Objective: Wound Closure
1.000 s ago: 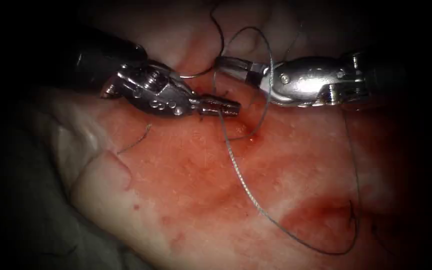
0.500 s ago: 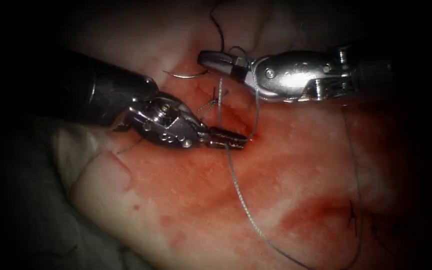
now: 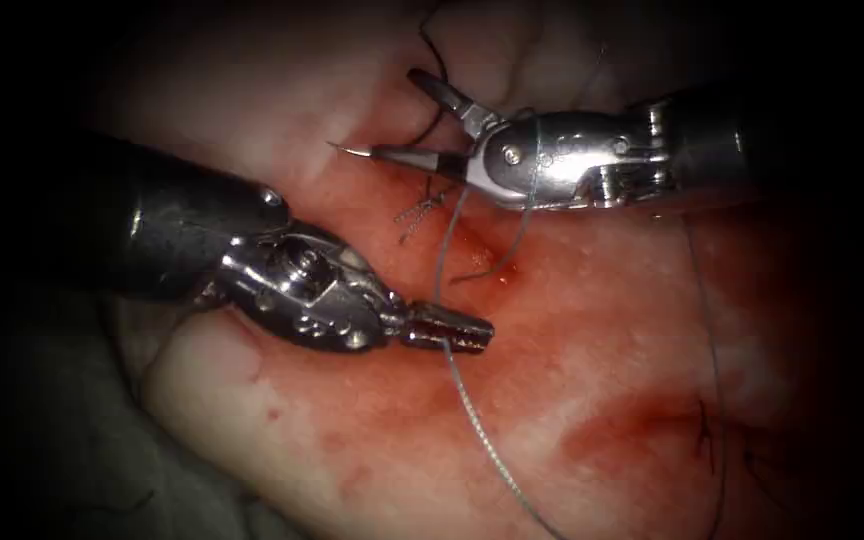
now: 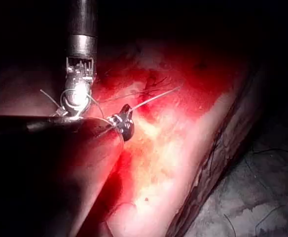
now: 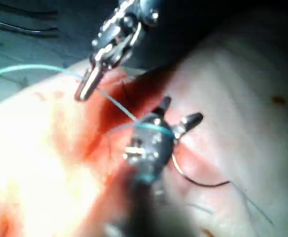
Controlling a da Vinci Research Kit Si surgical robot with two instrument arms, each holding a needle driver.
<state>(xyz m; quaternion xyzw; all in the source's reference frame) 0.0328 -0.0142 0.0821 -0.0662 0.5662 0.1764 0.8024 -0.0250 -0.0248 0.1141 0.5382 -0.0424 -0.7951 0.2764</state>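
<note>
Holding the thread (image 3: 444, 262) tight in my closed left end effector (image 3: 450, 328) keeps it off the cut; my right end effector (image 3: 430, 122) gapes empty beside the needle (image 3: 360, 151), lying loose on the tissue (image 3: 372, 420).

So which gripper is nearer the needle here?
Right. The right gripper is open with the needle along its lower finger; the left gripper, shut on the thread, sits lower down.

The tissue (image 3: 352, 430) is seen pale pink, stained with red fluid (image 3: 642, 430); grey thread (image 3: 477, 425) and silver tools are shown
</note>
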